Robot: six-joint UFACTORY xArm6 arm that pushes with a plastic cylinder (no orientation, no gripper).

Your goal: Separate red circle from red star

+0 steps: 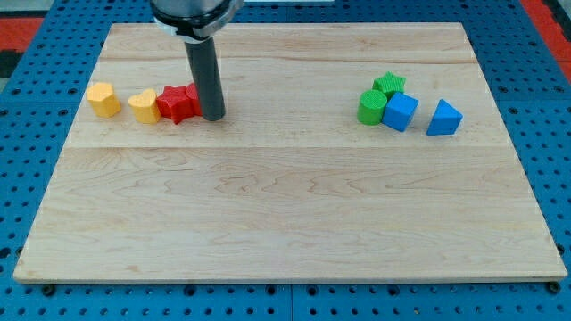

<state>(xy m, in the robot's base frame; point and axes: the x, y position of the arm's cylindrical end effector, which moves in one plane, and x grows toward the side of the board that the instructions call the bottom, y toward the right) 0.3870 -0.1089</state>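
The wooden board (285, 205) carries two clusters. My rod — no gripper, nothing to open or close — plants my tip (212, 117) left of centre, against the red circle's right side. The red circle (194, 93) is barely seen behind, touching the star. Left: yellow heart (143, 106), yellow block (103, 100). Far right: green star (390, 85), green cylinder (370, 107), blue cube (401, 112), blue triangle (444, 118).

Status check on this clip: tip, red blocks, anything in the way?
My tip touching the red blocks' right side. Red star block visible; red circle block mostly hidden behind rod. Yellow heart-like block touches star's left.
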